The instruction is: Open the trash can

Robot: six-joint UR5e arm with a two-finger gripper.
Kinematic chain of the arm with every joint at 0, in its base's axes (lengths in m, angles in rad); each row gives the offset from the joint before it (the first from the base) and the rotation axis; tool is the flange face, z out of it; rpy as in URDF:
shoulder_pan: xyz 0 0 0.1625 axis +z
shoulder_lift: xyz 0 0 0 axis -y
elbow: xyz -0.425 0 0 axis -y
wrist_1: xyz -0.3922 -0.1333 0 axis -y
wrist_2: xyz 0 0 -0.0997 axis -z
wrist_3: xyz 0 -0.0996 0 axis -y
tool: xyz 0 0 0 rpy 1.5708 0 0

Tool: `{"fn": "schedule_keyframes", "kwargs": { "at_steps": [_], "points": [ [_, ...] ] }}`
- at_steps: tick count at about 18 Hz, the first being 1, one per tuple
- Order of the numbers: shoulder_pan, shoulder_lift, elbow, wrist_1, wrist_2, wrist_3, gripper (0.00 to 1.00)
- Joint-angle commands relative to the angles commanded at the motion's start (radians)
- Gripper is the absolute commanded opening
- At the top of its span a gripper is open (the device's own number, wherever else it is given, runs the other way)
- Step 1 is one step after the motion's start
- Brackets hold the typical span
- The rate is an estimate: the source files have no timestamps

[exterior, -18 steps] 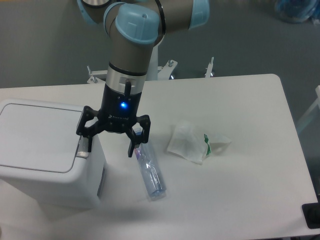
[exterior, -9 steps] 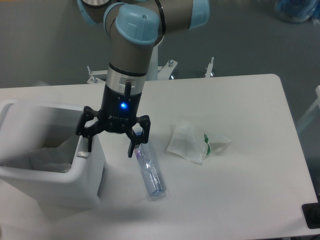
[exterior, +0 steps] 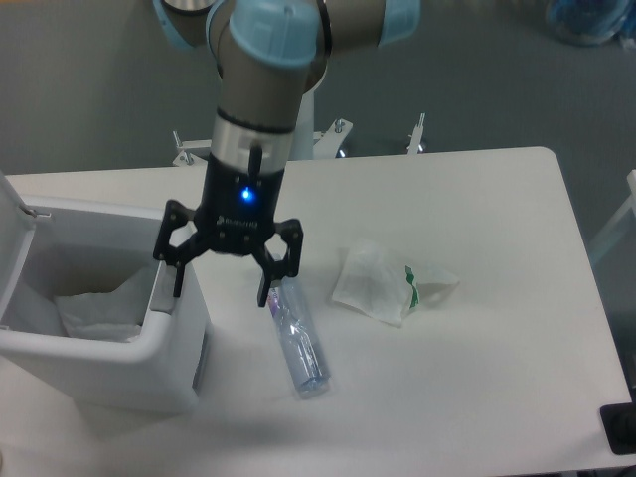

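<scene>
The white trash can (exterior: 109, 368) stands at the table's left front. Its lid (exterior: 12, 234) is swung up at the far left, and the inside shows a white liner or paper (exterior: 94, 308). The grey push-button strip (exterior: 162, 296) is on its right rim. My gripper (exterior: 224, 288) is open, pointing down. Its left finger (exterior: 179, 281) is just above the button strip and its right finger (exterior: 265, 290) is over the table beside the bin. It holds nothing.
A clear plastic bottle (exterior: 298, 343) lies on the table right of the bin, under the right finger. A crumpled white wrapper with green print (exterior: 383, 283) lies further right. A black object (exterior: 621, 427) is at the table's right front corner.
The lid went from shut to fully swung up at the left, showing the bin's inside. My gripper has lifted slightly off the button strip.
</scene>
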Motion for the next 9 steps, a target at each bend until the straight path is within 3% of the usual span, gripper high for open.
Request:
{"fn": "schedule_keyframes", "kwargs": {
  "at_steps": [3,9],
  "points": [
    [0.040,0.020,0.000,-0.006,0.037,0.097,1.00],
    [0.108,0.020,0.021,-0.006,0.058,0.123,1.00]
  ]
}}
